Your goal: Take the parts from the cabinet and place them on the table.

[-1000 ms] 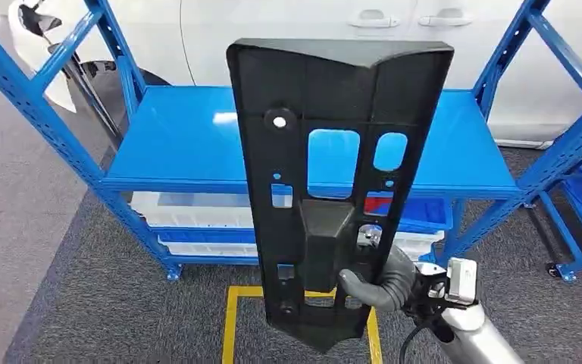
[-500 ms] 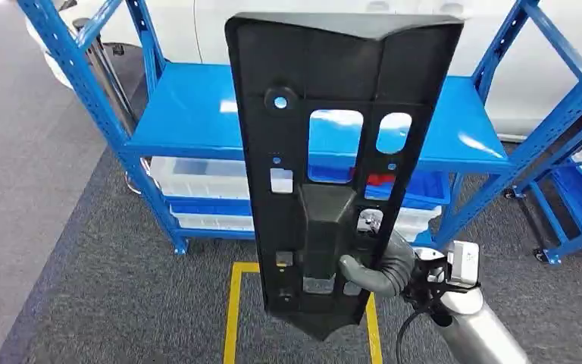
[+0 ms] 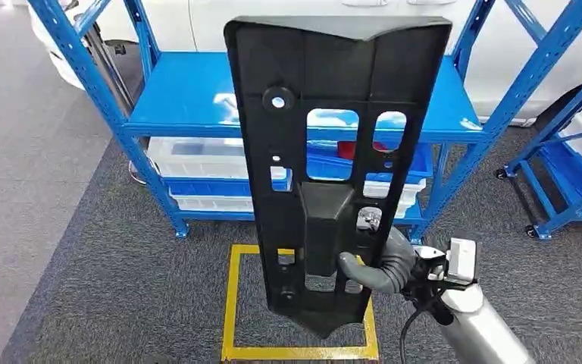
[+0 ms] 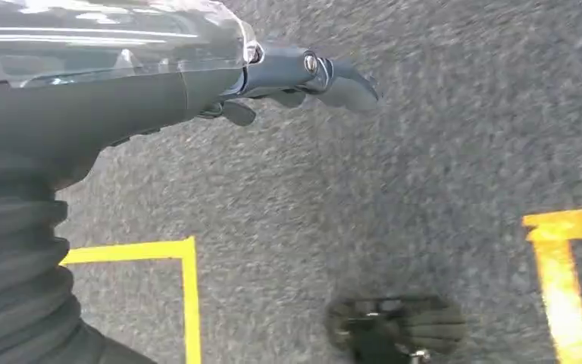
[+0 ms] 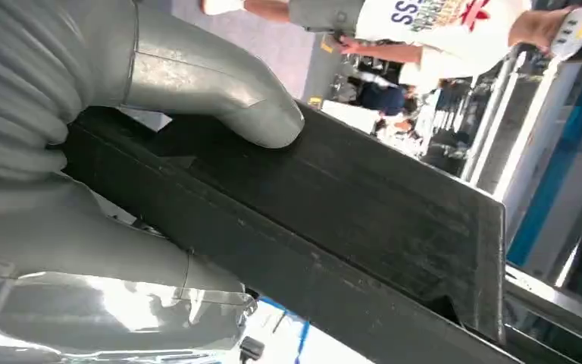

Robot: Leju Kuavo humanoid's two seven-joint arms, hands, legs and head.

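A long black plastic panel (image 3: pixel 333 152) with several cut-outs stands upright in front of me in the head view. My right hand (image 3: pixel 383 265) grips it low on its right edge, thumb wrapped over the front. In the right wrist view the grey thumb (image 5: pixel 220 91) presses on the panel's dark ribbed face (image 5: pixel 364 205). My left hand (image 4: pixel 159 83) hangs over the grey carpet with its fingers (image 4: pixel 333 76) stretched out and nothing in it.
Behind the panel stands a blue shelf rack (image 3: pixel 189 98) with white bins (image 3: pixel 197 163) on its lower levels. A second blue rack (image 3: pixel 568 152) is at the right. A yellow square (image 3: pixel 231 303) marks the carpet below. A person (image 5: pixel 424 23) stands nearby.
The whole picture has shifted: the camera has moved back and turned, so the rack sits farther off and more floor shows. The panel stays in my right hand's grip.
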